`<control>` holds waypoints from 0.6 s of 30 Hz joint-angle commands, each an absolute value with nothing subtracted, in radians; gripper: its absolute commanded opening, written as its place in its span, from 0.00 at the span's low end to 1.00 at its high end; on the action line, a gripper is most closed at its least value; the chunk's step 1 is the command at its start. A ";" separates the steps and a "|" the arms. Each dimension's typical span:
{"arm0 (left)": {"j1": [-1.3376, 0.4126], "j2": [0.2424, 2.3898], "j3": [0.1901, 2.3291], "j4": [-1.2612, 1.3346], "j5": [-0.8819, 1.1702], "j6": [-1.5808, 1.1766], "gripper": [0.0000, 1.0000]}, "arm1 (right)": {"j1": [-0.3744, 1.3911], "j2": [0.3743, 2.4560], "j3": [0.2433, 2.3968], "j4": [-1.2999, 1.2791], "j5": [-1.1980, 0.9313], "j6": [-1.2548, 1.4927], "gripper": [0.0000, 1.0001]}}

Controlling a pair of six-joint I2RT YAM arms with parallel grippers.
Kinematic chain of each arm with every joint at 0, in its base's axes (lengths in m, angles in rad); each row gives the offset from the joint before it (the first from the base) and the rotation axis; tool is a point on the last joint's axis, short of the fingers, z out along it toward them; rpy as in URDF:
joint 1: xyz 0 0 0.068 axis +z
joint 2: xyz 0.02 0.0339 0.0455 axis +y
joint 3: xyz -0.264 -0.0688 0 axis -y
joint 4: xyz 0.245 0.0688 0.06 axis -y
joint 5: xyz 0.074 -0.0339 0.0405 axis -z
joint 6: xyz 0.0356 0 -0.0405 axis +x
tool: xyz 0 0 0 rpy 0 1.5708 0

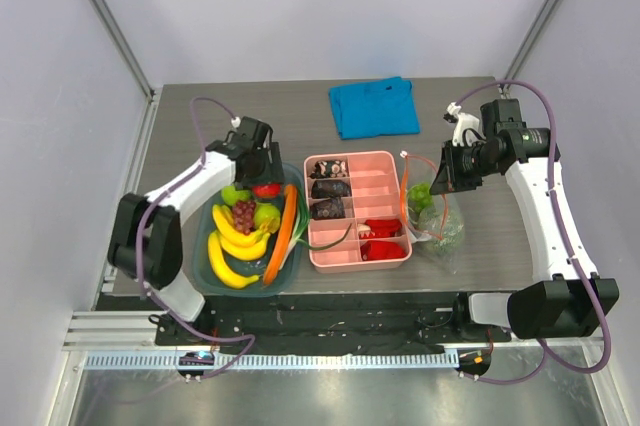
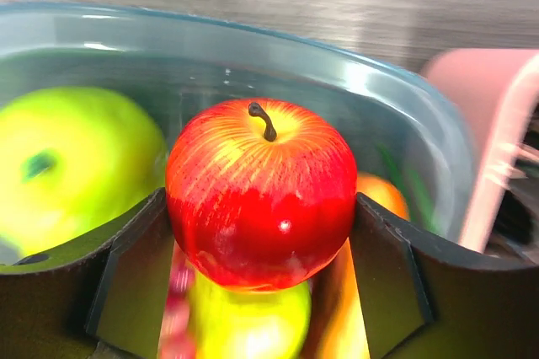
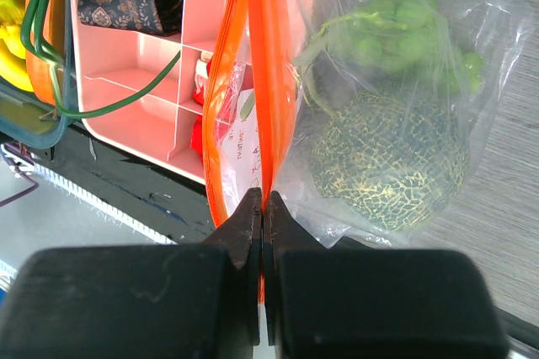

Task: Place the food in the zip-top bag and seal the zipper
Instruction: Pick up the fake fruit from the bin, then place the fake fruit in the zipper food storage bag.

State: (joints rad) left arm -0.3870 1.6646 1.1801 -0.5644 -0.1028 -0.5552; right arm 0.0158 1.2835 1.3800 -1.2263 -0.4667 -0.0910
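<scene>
The left gripper has its two fingers closed on the red apple, one dark pad against each flank and the stem pointing up. The apple sits between the tips, inside the blue-tinted clear tray near its far wall. Whether it is lifted off the fruit beneath cannot be told. A green apple lies just to its left in that wrist view, and yellow-green fruit shows blurred below it. From above, the same tray also holds bananas and a carrot along its right side. The right gripper is pinched fully closed on the zipper, gripping the orange-red strip partway along its length so that the strip runs straight away from the fingertips. The zip-top bag hangs to the right of that strip in the wrist view, its mouth edges apart where the gripper holds one of them. Inside the bag, the netted melon rests low, with a knobbly green fruit bunch touching it on the far side, and a white label shows beside the strip. The bag stands just right of the pink compartment box, which lies between it and the fruit tray, so the apple in the left gripper is well apart from the bag. A blue cloth lies at the far side of the table.
</scene>
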 commanded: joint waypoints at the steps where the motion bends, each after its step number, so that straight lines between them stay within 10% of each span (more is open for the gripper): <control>1: -0.403 1.478 1.323 -0.613 -0.109 -0.503 0.64 | 0.012 1.284 1.391 -1.207 -0.479 -0.087 0.01; 18: -0.945 1.638 1.593 -0.272 0.058 -0.695 0.67 | 0.012 1.289 1.387 -1.187 -0.474 -0.057 0.01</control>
State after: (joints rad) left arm -0.8940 1.5459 1.5124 -0.3973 0.0044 -0.5747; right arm 0.0158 1.2919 1.3609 -1.2102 -0.4698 -0.0753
